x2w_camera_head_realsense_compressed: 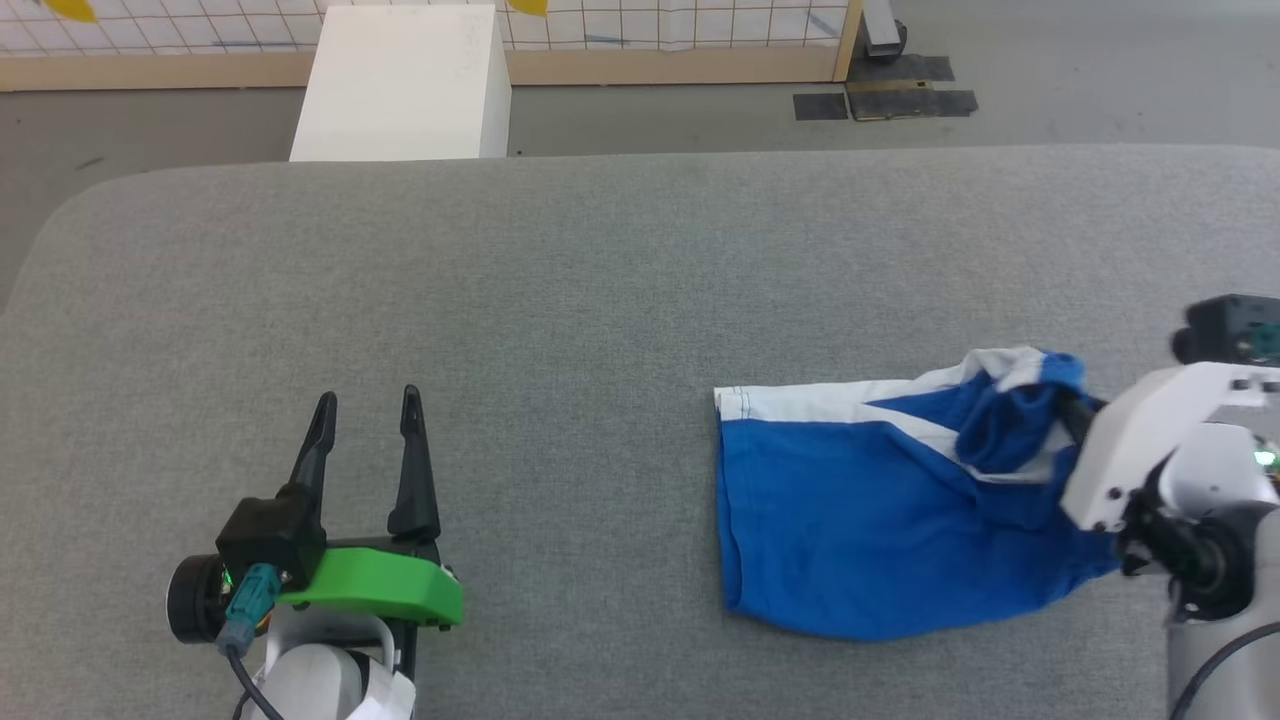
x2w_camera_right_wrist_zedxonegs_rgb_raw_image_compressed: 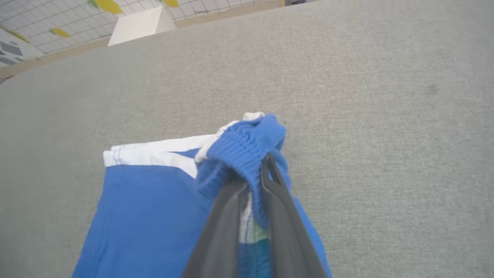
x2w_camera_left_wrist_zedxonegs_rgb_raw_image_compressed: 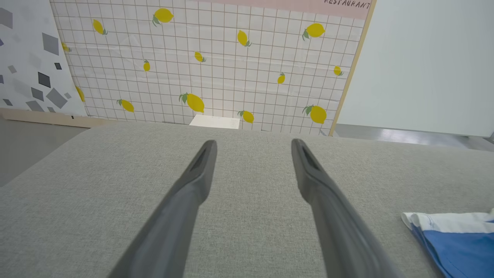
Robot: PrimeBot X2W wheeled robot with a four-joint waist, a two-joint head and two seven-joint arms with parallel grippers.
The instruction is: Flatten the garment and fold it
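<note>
Blue ribbed edge of the garment (x2w_camera_head_realsense_compressed: 850,520) sits pinched in the right claw (x2w_camera_right_wrist_zedxonegs_rgb_raw_image_compressed: 254,173), likely for pulling flat; left claw (x2w_camera_head_realsense_compressed: 368,397) gapes, released.

Garment (x2w_camera_head_realsense_compressed: 850,520) on table (x2w_camera_head_realsense_compressed: 600,300), right half, toward front edge. Its left part lies flat; its right end is bunched and raised. Right gripper (x2w_camera_right_wrist_zedxonegs_rgb_raw_image_compressed: 254,170) at garment's right end, jaws pinched on the bunched edge, arm coming in from table's right. Left gripper (x2w_camera_head_realsense_compressed: 367,403) over table's front left, well apart from garment, fingers pointing to the back, bare table between them. Box (x2w_camera_head_realsense_compressed: 400,85) on floor (x2w_camera_head_realsense_compressed: 1100,80) just behind table, left of centre. Panel (x2w_camera_head_realsense_compressed: 650,25) behind box, along the back. Mats (x2w_camera_head_realsense_compressed: 885,100) on floor behind table, right of box.
</note>
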